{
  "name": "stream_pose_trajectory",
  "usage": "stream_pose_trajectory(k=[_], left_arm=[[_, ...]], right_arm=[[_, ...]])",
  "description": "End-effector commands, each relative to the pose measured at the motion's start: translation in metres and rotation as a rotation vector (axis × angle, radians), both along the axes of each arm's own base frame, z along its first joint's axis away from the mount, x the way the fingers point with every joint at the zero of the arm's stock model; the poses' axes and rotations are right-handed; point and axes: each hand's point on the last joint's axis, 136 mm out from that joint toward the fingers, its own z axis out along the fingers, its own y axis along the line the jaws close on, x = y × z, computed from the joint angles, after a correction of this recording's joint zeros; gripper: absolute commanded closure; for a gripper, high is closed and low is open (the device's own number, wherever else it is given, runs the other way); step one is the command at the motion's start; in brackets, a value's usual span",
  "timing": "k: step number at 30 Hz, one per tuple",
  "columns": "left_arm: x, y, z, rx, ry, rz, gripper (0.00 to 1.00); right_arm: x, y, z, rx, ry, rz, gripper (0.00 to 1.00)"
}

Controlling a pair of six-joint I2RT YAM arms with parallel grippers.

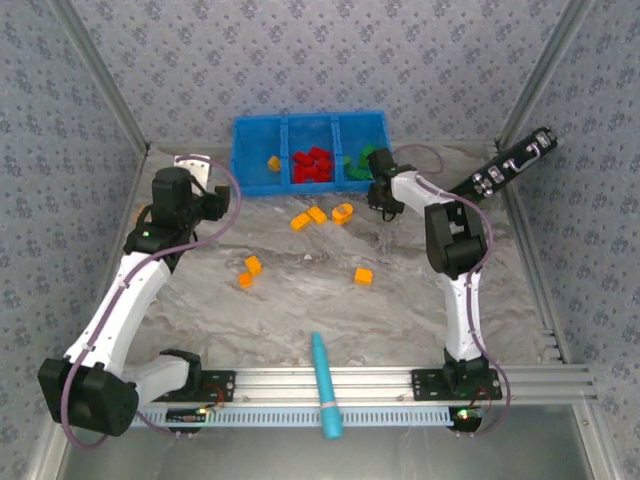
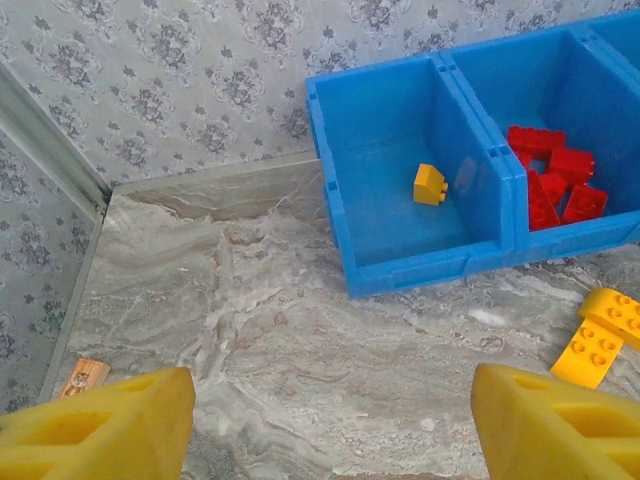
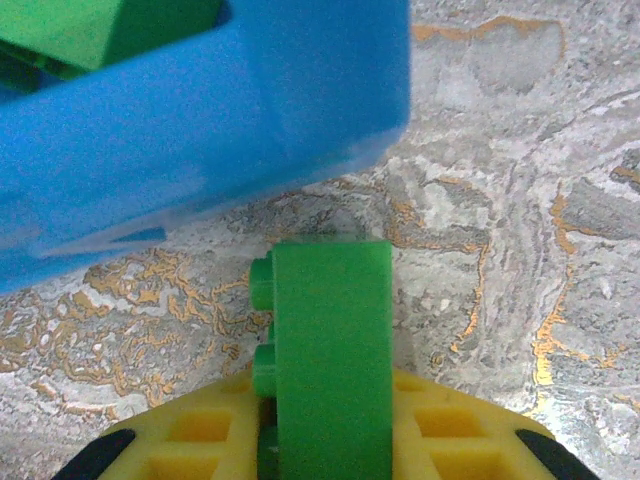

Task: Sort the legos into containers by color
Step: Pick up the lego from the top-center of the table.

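Observation:
In the right wrist view my right gripper (image 3: 327, 425) is shut on a green lego (image 3: 330, 320), held on edge just above the table in front of the blue containers' wall (image 3: 200, 140). More green legos (image 3: 100, 30) lie inside that right compartment. From above, the right gripper (image 1: 383, 205) sits at the bin's (image 1: 258, 188) front right corner. The middle compartment holds red legos (image 1: 312, 165), the left one a single orange lego (image 1: 270, 162). My left gripper (image 2: 330, 430) is open over bare table, left of the bin (image 2: 420, 272), with nothing between its fingers (image 2: 100, 420).
Several orange legos lie loose on the table: a cluster (image 1: 318, 215) before the bin, two (image 1: 249, 272) at mid-left and one (image 1: 363, 276) at mid-right. A teal pen (image 1: 325, 385) lies across the front rail. A long black device (image 1: 510, 165) leans at the right wall.

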Motion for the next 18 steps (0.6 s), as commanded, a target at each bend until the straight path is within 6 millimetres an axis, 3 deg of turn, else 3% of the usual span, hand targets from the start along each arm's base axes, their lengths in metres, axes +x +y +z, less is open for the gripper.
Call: stream_pose_trajectory(k=[1,7,11,14,18], left_arm=[[0.003,-0.002,0.006,-0.017,-0.031,-0.013,0.26],[0.002,-0.004,0.008,-0.029,-0.036,-0.018,0.26],[0.000,-0.003,0.010,-0.035,-0.041,-0.016,0.26],[-0.001,-0.003,0.011,-0.034,-0.044,-0.018,0.26],[-0.001,-0.003,0.009,-0.014,-0.033,-0.026,0.26]], right_arm=[[-0.018,-0.009,0.001,-0.028,0.039,0.042,0.79],[-0.043,-0.007,0.067,-0.068,-0.018,0.128,0.79],[-0.048,0.000,0.115,-0.094,-0.097,0.189,0.79],[-0.041,0.010,0.146,-0.100,-0.171,0.234,0.78],[-0.012,0.038,0.176,-0.109,-0.313,0.369,0.77]])
